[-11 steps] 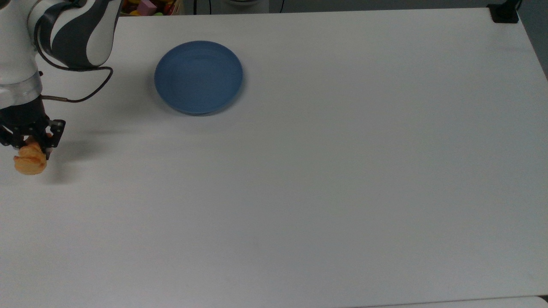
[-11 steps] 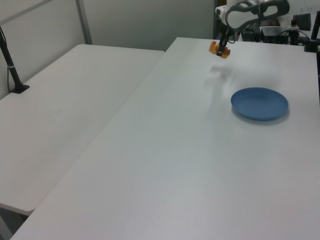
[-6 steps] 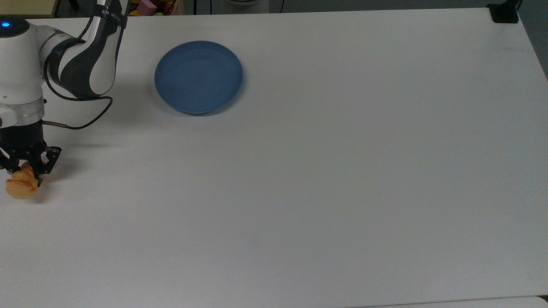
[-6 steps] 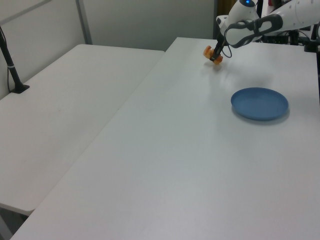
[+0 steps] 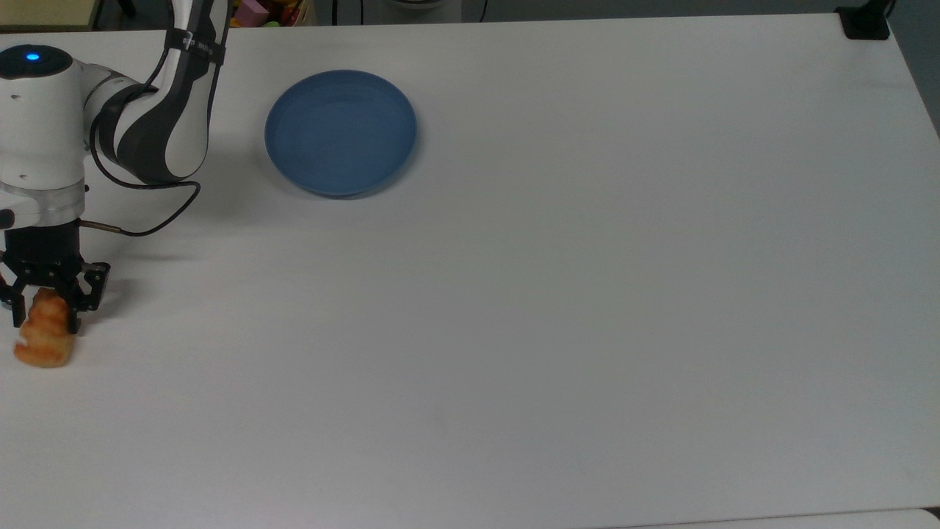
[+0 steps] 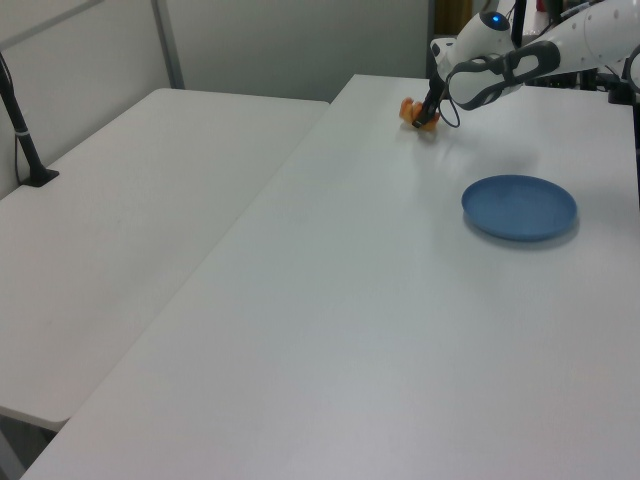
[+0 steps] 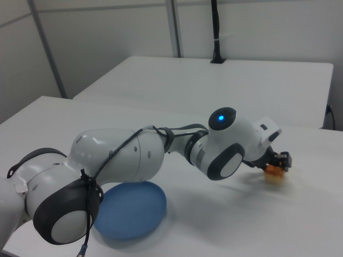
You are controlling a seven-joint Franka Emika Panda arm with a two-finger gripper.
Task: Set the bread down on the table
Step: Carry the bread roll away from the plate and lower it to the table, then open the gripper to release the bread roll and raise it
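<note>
Bread, a small golden-orange ridged loaf (image 5: 44, 338), sits low at the top view's far left edge of the large white matte desk (image 5: 587, 294), loose between the opening black fingers of the robot's claw (image 5: 45, 312). Its base touches the desk. A round blue plate (image 5: 341, 132) lies well apart.

1. The top view looks straight down from high above, taking in nearly the whole worktop (image 5: 587, 294), with the arm (image 5: 154, 110) at the top view's left edge.
2. The left view looks along the worktop (image 6: 380, 330) from its far end, toward the arm (image 6: 520, 55).
3. The right view sits close behind the arm (image 7: 134, 160), facing outward.
4. All three share the blue plate (image 5: 340, 132).
</note>
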